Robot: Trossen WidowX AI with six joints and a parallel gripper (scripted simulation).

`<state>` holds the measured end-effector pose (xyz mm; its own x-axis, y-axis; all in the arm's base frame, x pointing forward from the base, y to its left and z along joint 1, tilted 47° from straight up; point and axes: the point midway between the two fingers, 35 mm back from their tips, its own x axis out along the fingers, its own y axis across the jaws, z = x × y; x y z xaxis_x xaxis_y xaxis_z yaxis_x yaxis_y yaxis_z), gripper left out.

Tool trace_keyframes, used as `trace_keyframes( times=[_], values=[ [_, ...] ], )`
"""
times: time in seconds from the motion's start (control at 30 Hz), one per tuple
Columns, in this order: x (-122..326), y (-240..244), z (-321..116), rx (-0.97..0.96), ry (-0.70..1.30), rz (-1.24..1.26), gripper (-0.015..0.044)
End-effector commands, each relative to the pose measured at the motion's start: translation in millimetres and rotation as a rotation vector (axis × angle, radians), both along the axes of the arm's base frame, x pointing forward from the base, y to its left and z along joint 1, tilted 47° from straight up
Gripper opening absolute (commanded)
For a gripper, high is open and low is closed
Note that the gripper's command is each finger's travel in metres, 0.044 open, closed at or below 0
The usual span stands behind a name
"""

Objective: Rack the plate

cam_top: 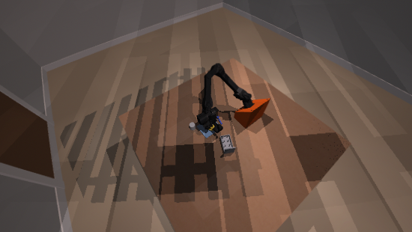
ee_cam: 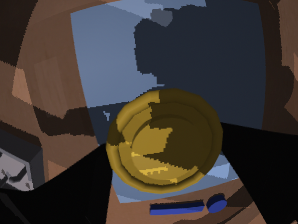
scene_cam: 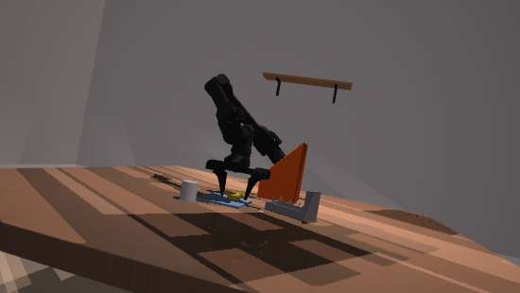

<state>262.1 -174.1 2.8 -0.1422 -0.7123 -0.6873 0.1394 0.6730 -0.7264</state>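
Observation:
The yellow round plate (cam_top: 212, 127) (scene_cam: 234, 195) (ee_cam: 165, 150) lies flat on a light blue mat (scene_cam: 206, 198) (ee_cam: 92, 60). My gripper (scene_cam: 234, 198) (ee_cam: 164, 140) points down over it, shut on the plate, with one black finger at each side of its rim. In the wrist view the fingers reach the left and right edges of the plate. The grey dish rack (cam_top: 229, 150) (scene_cam: 311, 206) (ee_cam: 36, 167) stands beside the mat, with short pegs and a taller end wall. Its slots hold no plate.
A grey cylinder (cam_top: 192, 126) (scene_cam: 188, 191) stands by the mat, on the side away from the rack. A large orange wedge-shaped block (cam_top: 247, 115) (scene_cam: 284, 181) stands behind the rack. A blue bar (ee_cam: 176, 208) and a small blue round piece (ee_cam: 216, 204) lie near the mat. A wooden shelf (scene_cam: 307, 81) hangs behind.

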Motion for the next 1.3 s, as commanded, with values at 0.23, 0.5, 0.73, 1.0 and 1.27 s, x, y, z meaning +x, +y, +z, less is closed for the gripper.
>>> trace_keyframes(
  times=[0.23,0.5,0.73,1.0,1.27],
  values=[
    [23,41,34,0.013,-0.017,0.02,0.0],
    [31,72,59,0.016,-0.015,0.024,0.0],
    [36,95,81,0.013,-0.015,0.016,0.0],
    [39,120,104,0.002,-0.015,0.006,0.0],
    [38,126,106,0.012,0.047,0.065,0.0]
  ],
)
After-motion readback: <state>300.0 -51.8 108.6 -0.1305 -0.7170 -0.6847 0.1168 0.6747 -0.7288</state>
